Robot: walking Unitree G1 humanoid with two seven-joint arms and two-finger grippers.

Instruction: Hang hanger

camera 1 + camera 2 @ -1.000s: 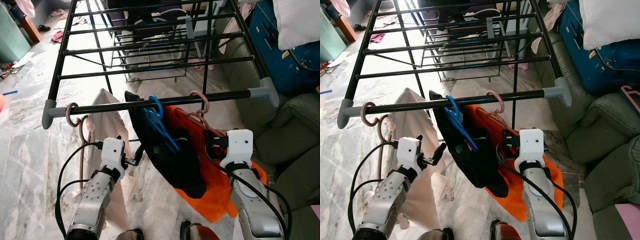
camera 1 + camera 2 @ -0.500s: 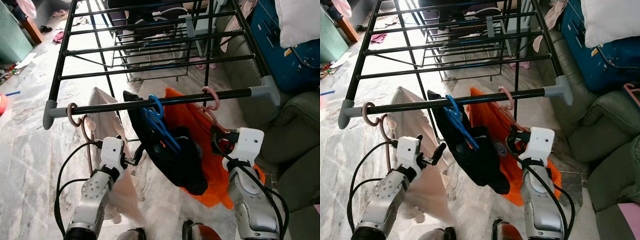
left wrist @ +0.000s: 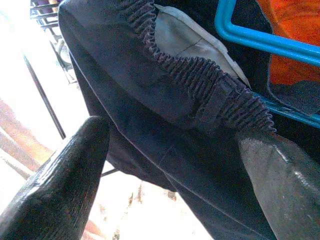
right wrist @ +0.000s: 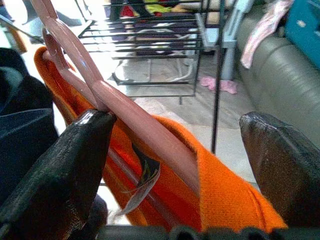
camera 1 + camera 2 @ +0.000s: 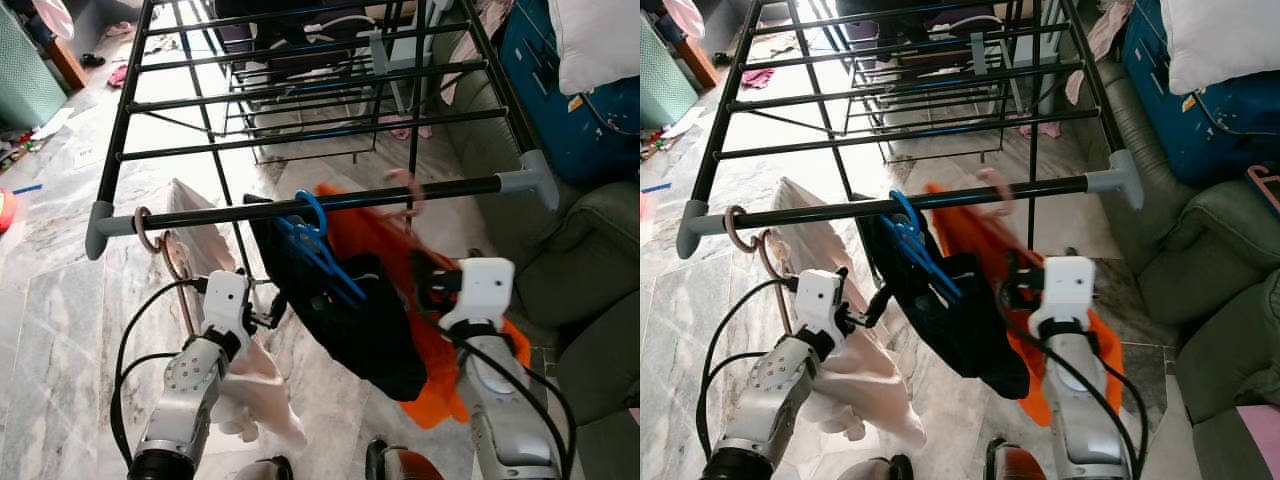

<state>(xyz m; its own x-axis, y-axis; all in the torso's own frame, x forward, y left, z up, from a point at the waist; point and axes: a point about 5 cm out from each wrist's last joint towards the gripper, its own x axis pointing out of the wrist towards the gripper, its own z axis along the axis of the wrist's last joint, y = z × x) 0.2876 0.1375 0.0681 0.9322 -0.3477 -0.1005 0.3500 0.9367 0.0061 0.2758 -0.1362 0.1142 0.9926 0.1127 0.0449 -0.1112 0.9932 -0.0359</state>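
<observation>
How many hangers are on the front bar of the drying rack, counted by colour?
Pink hangers: 2, one near the bar's left end and one, blurred, carrying the orange garment
Blue hangers: 1, carrying the black garment
Total: 3

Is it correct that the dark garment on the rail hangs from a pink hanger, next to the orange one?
Not quite: the dark garment hangs from a blue hanger, as the left eye view shows. It does hang on the rail next to the orange garment; that one has the pink hanger.
</observation>
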